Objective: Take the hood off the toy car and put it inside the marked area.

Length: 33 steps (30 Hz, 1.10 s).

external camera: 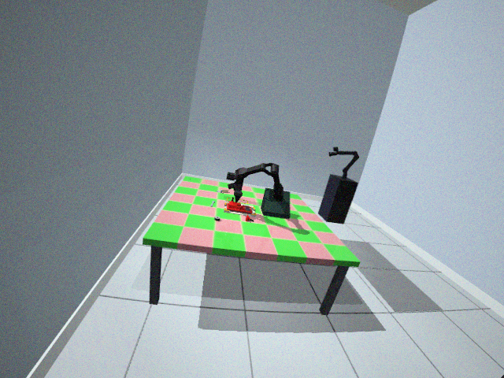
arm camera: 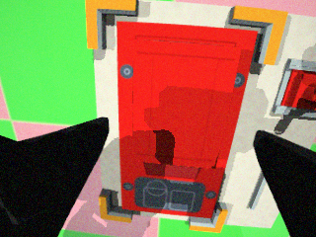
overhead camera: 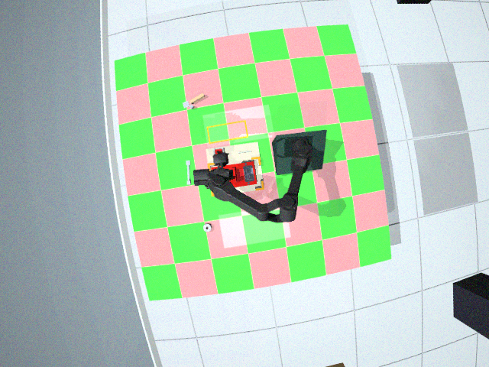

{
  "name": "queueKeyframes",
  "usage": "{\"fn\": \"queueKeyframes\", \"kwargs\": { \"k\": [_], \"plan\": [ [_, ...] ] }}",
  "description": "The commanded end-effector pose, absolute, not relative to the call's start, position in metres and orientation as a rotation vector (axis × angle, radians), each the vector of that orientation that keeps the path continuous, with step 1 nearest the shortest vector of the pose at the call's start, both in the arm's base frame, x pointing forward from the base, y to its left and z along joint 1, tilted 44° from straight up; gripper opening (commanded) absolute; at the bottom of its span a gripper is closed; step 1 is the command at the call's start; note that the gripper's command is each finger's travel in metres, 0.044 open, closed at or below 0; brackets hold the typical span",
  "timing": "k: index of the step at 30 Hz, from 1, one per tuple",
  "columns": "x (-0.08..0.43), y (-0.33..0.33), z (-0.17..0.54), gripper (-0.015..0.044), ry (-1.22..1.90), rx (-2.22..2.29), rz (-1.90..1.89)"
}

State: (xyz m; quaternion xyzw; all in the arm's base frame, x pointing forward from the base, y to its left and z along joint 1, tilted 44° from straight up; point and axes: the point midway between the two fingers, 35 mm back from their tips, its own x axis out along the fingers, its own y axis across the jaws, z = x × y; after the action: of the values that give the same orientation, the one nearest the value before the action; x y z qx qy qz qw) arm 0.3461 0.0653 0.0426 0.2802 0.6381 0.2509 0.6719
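Note:
The red toy car (overhead camera: 241,182) (external camera: 234,205) sits between orange corner brackets on a cream board (overhead camera: 242,149). Its hood (arm camera: 183,71), a flat red panel, is on the car; its exact edges are hard to tell. My gripper (external camera: 237,200) (arm camera: 181,130) is open and empty, pointing down over the car, with one finger out beyond each long side. Whether the fingertips touch anything is not plain. The arm hides part of the car in the top view. The marked area is a yellow outline (overhead camera: 226,124) on the table beside the board, with nothing inside it.
A switch-like red fixture (overhead camera: 218,151) (arm camera: 302,89) with a dark lever stands on the board. A wrench (overhead camera: 188,172), a hammer (overhead camera: 196,99) and a round ring (overhead camera: 207,227) (external camera: 216,218) lie around. A small red piece (external camera: 248,218) lies beside the board. The dark arm base (overhead camera: 282,161) stands nearby.

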Motion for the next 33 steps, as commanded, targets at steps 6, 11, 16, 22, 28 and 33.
{"fn": "queueKeyframes", "kwargs": {
  "k": [6,11,16,22,28,33],
  "plan": [
    [0.347,0.07,0.037,0.044,1.438,0.633,0.56],
    [0.347,0.072,0.035,0.044,1.438,0.633,0.561],
    [0.348,0.075,0.032,0.044,1.438,0.633,0.561],
    [0.348,0.079,0.029,0.044,1.438,0.634,0.561],
    [0.348,0.082,0.025,0.044,1.437,0.634,0.562],
    [0.348,0.084,0.024,0.044,1.437,0.634,0.562]
  ]
}}
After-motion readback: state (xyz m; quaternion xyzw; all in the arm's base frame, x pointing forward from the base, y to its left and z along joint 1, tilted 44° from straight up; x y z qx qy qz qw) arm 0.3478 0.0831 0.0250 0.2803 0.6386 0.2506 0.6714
